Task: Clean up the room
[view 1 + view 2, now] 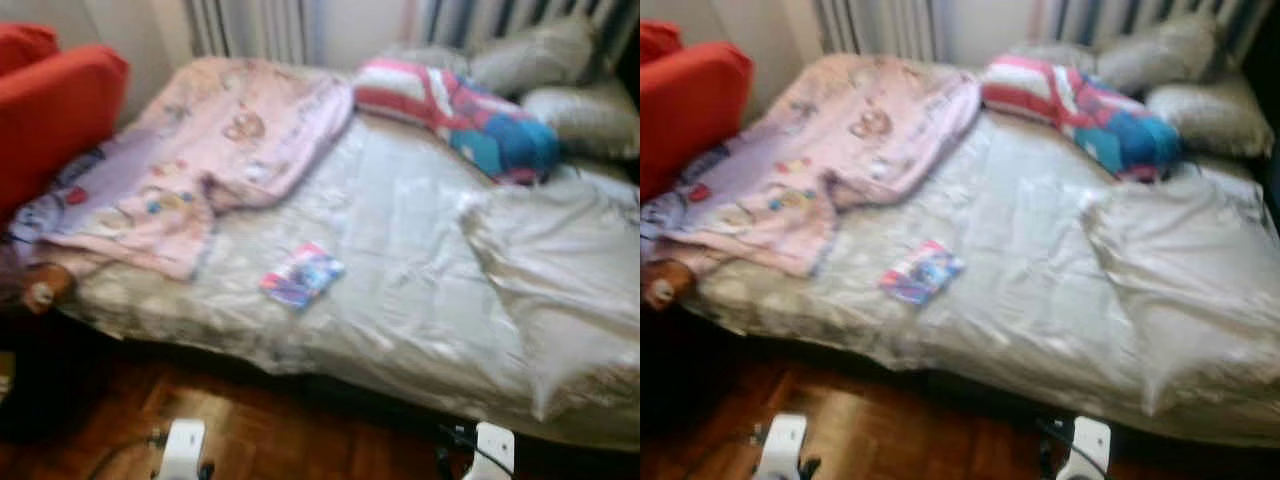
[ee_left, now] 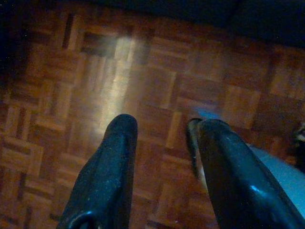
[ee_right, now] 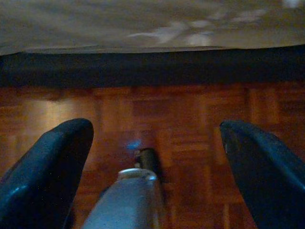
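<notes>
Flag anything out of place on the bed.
A small colourful packet lies loose mid-mattress on the pale sheet. The pink blanket is bunched at one corner, and a striped cushion sits askew near the pillows. Views are blurred.

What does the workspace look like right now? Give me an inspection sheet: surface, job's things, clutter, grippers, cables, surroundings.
Surface: bed with a rumpled pale sheet; picture blurred.
Job's things: pink blanket spread over the bed's far left part; small colourful packet lying loose mid-bed, apart from the blanket.
Clutter: striped and blue bundle near the pillows; a small brownish thing at the bed's left edge, too blurred to identify.
Grippers: left gripper open, over the parquet floor; right gripper open, low, facing the bed's edge. Both empty.
Cables: dark cables near both wrists.
Surroundings: red armchair left of the bed; curtains behind.
</notes>
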`<state>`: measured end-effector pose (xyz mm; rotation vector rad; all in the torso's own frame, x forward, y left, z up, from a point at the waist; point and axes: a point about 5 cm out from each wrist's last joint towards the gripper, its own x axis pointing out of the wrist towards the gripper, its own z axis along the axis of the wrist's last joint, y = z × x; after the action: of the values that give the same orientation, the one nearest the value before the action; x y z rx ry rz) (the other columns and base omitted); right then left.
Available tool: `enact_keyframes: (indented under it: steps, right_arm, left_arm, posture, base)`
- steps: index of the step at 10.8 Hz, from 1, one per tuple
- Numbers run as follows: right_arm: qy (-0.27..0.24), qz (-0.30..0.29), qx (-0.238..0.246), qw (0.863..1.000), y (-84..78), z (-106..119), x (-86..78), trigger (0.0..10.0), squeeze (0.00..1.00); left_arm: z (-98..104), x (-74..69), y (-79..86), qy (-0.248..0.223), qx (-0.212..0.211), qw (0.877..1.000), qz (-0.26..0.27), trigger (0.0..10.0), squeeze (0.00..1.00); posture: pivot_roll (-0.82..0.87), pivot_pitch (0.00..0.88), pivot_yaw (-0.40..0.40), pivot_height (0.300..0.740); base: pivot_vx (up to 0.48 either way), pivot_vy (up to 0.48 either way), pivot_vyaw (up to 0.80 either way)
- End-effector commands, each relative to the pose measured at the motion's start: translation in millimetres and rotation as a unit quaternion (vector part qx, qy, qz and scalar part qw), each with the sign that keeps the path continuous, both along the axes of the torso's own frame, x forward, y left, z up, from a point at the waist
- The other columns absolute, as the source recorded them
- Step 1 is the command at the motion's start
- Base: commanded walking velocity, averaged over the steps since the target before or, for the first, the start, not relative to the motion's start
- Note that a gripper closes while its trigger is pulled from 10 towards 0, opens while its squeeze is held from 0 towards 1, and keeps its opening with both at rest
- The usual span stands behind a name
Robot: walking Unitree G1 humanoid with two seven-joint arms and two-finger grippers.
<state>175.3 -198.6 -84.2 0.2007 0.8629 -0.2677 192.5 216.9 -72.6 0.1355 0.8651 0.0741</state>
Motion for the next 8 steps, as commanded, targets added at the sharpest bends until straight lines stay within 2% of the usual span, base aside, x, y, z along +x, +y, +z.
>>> enact_keyframes:
  steps: [1,2,6,8]
  right_arm:
    - [0.011,-0.009,-0.005,1.000,-5.9,-2.7,-8.0,10.0,0.00]
    - [0.015,-0.007,-0.011,1.000,-7.8,-2.8,-8.8,10.0,0.00]
    - [0.023,0.005,-0.009,1.000,-3.7,-5.9,-14.4,10.0,0.00]
    - [0.019,0.007,-0.009,1.000,-1.3,-5.1,-11.9,10.0,0.00]
  left_arm:
    - [-4.6,-7.2,-2.8,0.014,-0.003,1.000,0.000,10.0,0.00]
    - [-4.0,-5.4,-4.6,0.013,-0.003,1.000,-0.002,10.0,0.00]
    - [-6.0,-11.8,-0.7,0.017,-0.001,1.000,-0.003,10.0,0.00]
    - [-7.1,-15.1,1.3,0.021,0.000,1.000,-0.006,10.0,0.00]
  posture:
    - [0.05,0.098,-0.002,0.740]
    - [0.06,0.089,-0.004,0.740]
    - [0.06,0.069,-0.001,0.740]
    - [0.06,0.060,0.005,0.740]
  base:
    - [0.000,-0.292,0.00]
    - [0.000,-0.292,0.00]
    - [0.000,-0.292,-0.67]
    - [0.000,-0.292,0.00]
